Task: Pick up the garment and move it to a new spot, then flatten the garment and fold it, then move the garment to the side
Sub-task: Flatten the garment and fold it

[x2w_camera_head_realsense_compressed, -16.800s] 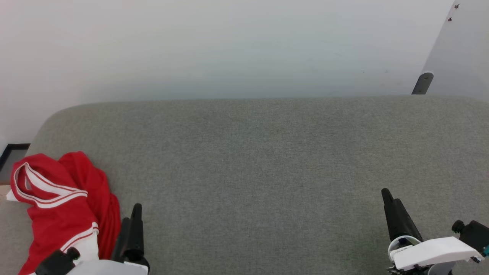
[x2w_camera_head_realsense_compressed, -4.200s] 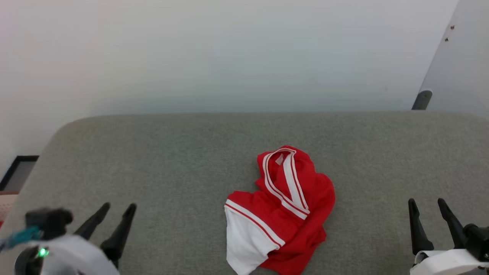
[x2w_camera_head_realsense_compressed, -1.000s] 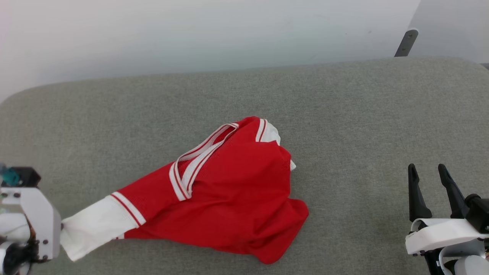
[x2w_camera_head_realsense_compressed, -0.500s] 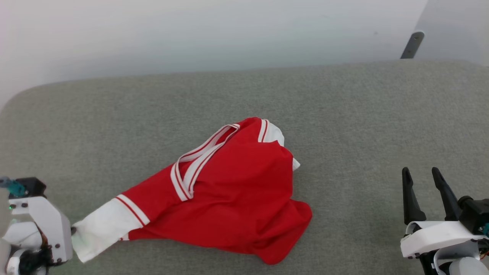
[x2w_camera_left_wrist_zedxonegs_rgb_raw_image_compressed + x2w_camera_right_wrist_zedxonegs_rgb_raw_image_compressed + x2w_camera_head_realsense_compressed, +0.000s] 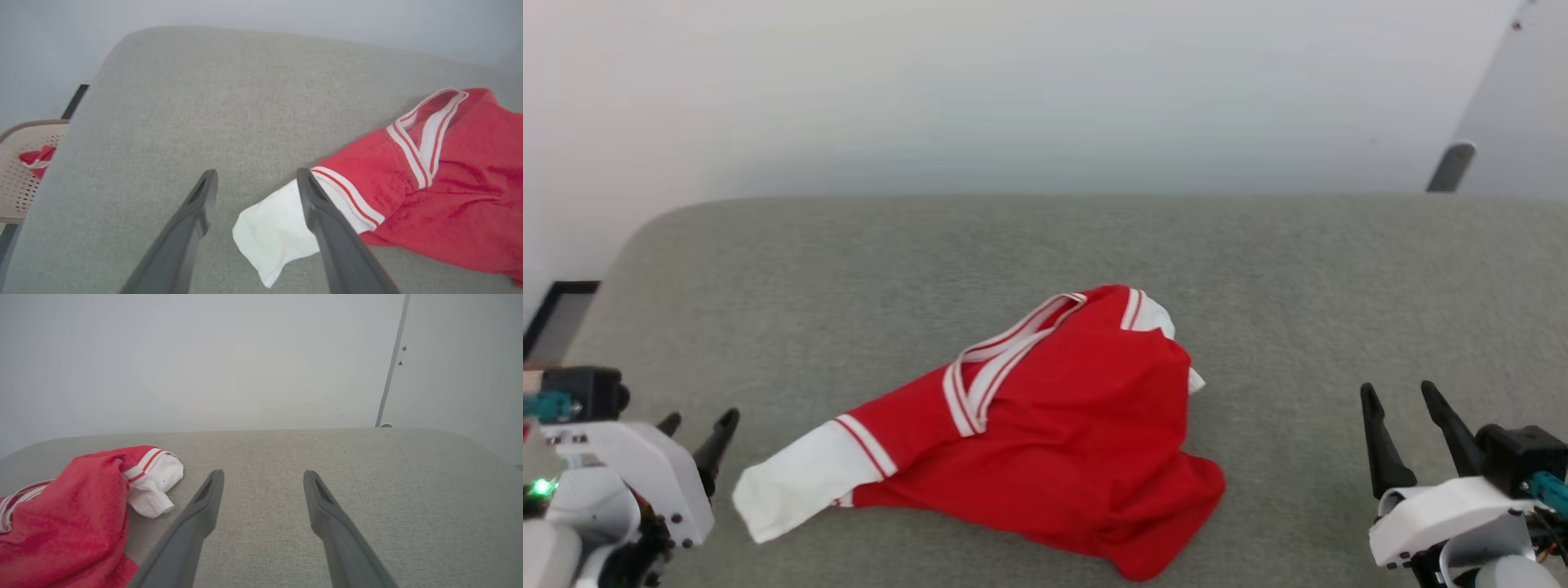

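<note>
Garment [image 5: 1054,441] lies rumpled near the middle of the grey cushion [image 5: 849,261], one white sleeve [image 5: 800,482] stretched toward its left end. Left gripper [image 5: 698,423], at that end, has jaws spread and empty just beside the sleeve; right gripper [image 5: 1396,392], toward the cushion's right end, likewise gapes empty.

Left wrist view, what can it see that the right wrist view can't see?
Left wrist view: the open left gripper, the jersey's stretched-out white sleeve and, past the cushion's edge, a beige perforated basket holding a small red-and-white cloth.
Right wrist view: the open right gripper, a bunched-up white sleeve and a pale wall panel with two small screws.
Both: the red jersey lying crumpled on the grey cushion.
</note>
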